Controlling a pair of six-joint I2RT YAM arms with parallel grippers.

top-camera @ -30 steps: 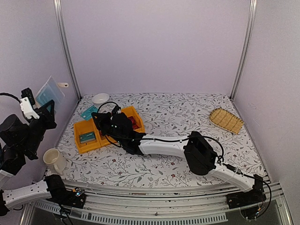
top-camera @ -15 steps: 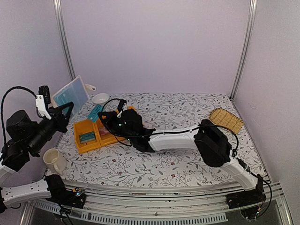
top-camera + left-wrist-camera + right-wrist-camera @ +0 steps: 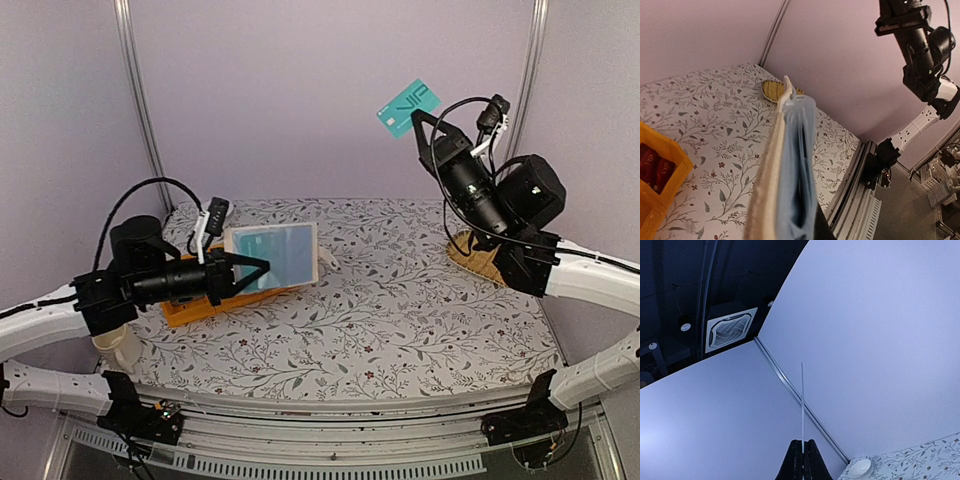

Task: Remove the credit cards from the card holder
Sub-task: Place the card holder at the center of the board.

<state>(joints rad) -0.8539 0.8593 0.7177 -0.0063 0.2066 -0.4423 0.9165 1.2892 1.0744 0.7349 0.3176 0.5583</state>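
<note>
My left gripper (image 3: pixel 248 270) is shut on the near edge of the card holder (image 3: pixel 272 254), held well above the table left of centre. A teal tint shows through its clear sleeves. In the left wrist view the card holder (image 3: pixel 790 165) is edge-on, whitish cover to the left and pale blue leaves to the right. My right gripper (image 3: pixel 422 124) is raised high at the right, shut on a teal credit card (image 3: pixel 408 107) with dark print. That credit card (image 3: pixel 802 400) shows as a thin upright line above the closed fingertips (image 3: pixel 796 452). Red credit cards (image 3: pixel 652 167) lie in a yellow bin (image 3: pixel 667 192).
The yellow bins (image 3: pixel 185 308) sit under my left arm at the table's left. A woven straw basket (image 3: pixel 478 262) lies at the back right, partly behind my right arm. A cream cup (image 3: pixel 112 347) stands at the near left edge. A white bowl (image 3: pixel 860 468) rests on the table.
My right arm has swung from the yellow bins at the left up to the right, now holding a teal card high. My left arm has brought the card holder down over the table.
</note>
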